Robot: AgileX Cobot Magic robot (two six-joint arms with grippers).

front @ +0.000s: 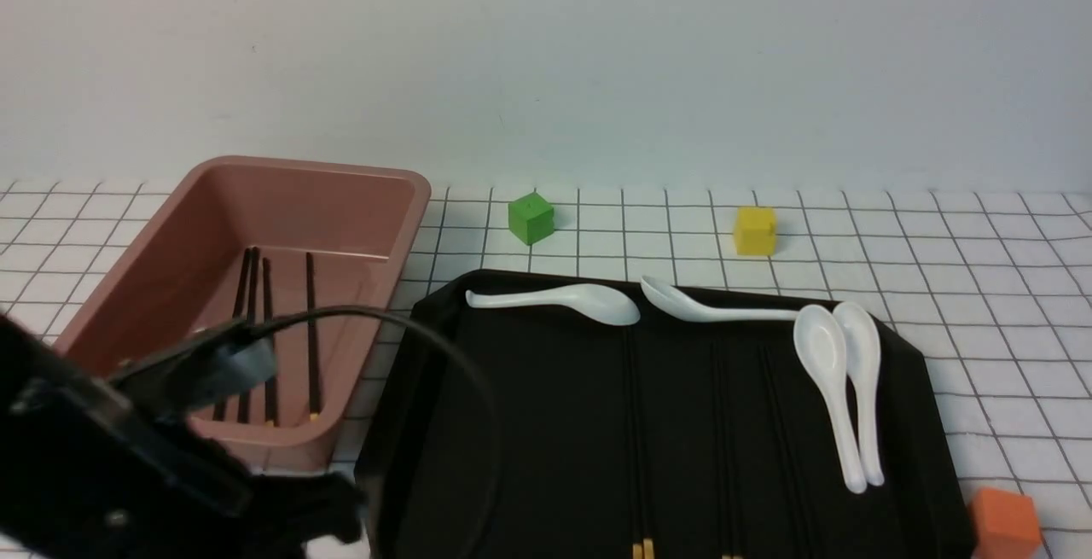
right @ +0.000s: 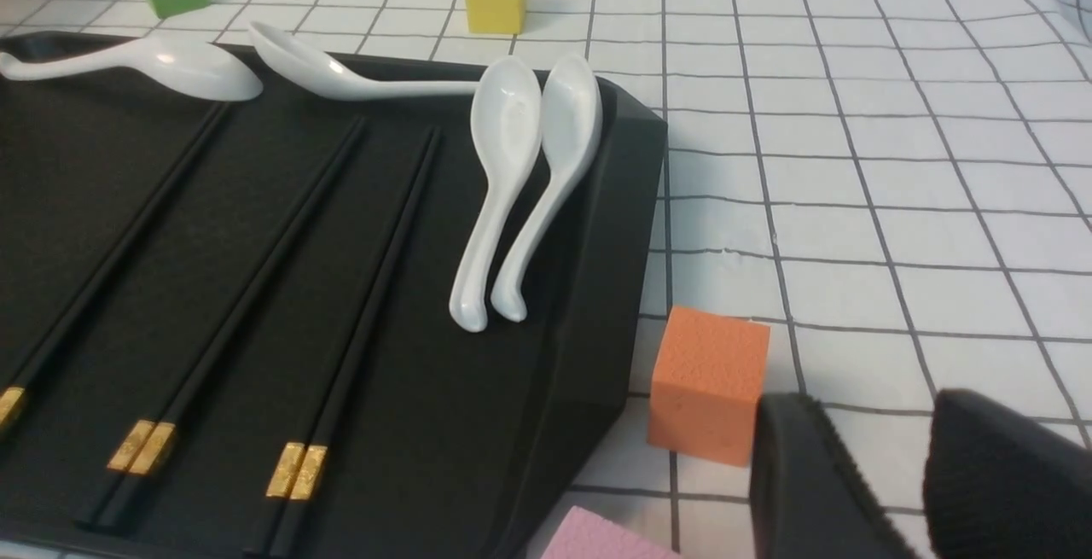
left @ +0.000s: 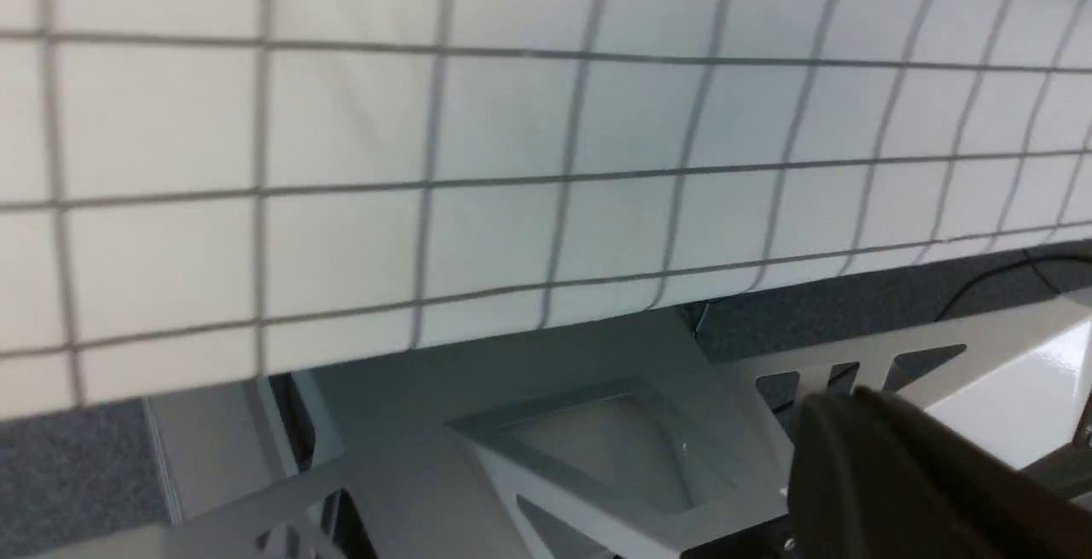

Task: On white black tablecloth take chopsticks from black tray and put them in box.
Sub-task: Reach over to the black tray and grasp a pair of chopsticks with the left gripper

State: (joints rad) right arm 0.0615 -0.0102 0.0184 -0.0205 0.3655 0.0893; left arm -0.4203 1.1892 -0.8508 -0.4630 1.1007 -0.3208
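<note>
The pink-brown box (front: 171, 252) stands at the left on the gridded tablecloth (front: 981, 286) and holds several black chopsticks (front: 266, 328). The black tray (front: 546, 422) lies in the middle. More chopsticks with gold bands lie on the tray in pairs (right: 256, 286) in the right wrist view. My left arm (front: 102, 457) is low at the front left, before the box. My left gripper (left: 849, 405) is shut and empty, over the cloth's front edge. My right gripper (right: 879, 410) is open and empty, low over the cloth right of the tray, beside an orange cube (right: 708, 380).
Several white spoons (front: 823, 371) lie along the tray's far and right sides. A green cube (front: 531, 218) and a yellow cube (front: 755, 230) stand behind the tray. The orange cube (front: 1007, 525) sits at the tray's front right corner, with a pink block (right: 597, 538) nearby. A wall rises behind.
</note>
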